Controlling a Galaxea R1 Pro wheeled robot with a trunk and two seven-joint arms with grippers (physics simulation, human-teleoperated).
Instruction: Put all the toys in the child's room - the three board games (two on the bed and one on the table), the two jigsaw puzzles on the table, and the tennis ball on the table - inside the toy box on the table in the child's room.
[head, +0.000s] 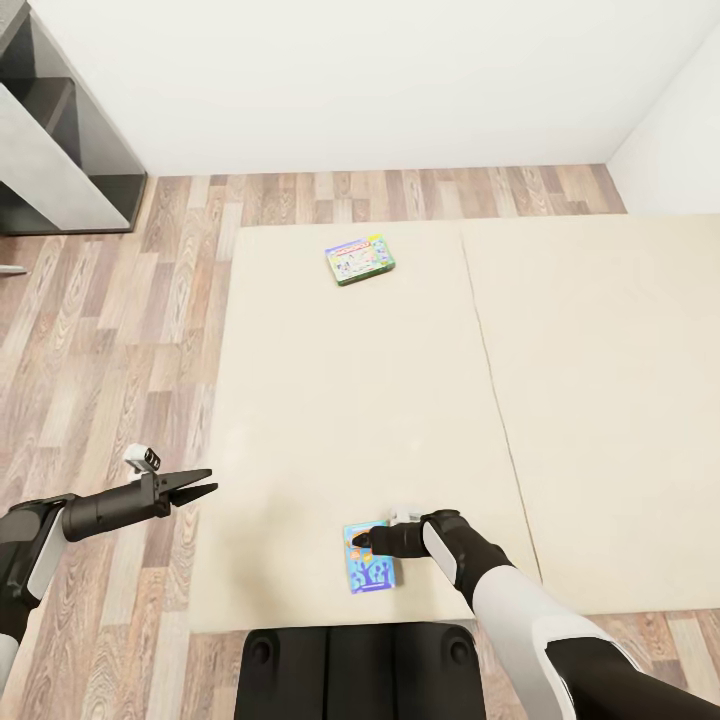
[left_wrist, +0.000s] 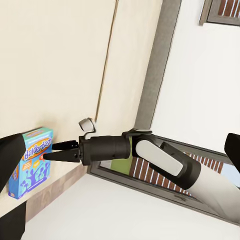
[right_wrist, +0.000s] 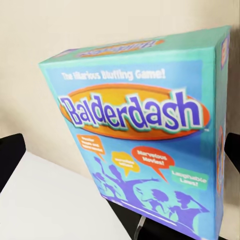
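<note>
Two board games are in view: the blue Balderdash box (head: 368, 567) held above the bed's near edge, a green-bordered box (head: 359, 259) lying far up on the bed. The right claw (head: 362, 541) grips the Balderdash box, fingers on either side of its edge. It should keep its grip and carry the box. The left claw (head: 200, 488) hangs slightly parted, empty.

Lit evenly and brightly throughout, with no single light source to be made out. Soft, faint shadows only, the darkest a small patch under the right end effector (head: 362, 541) on the bed (head: 330, 400). No glare on the white wall (head: 380, 80). Sharp in the head view, with floor planks (head: 100, 330) fanning outward toward the edges. Slightly soft in the right wrist view: small print on the blue game (right_wrist: 145, 135) blurred, large lettering legible.
</note>
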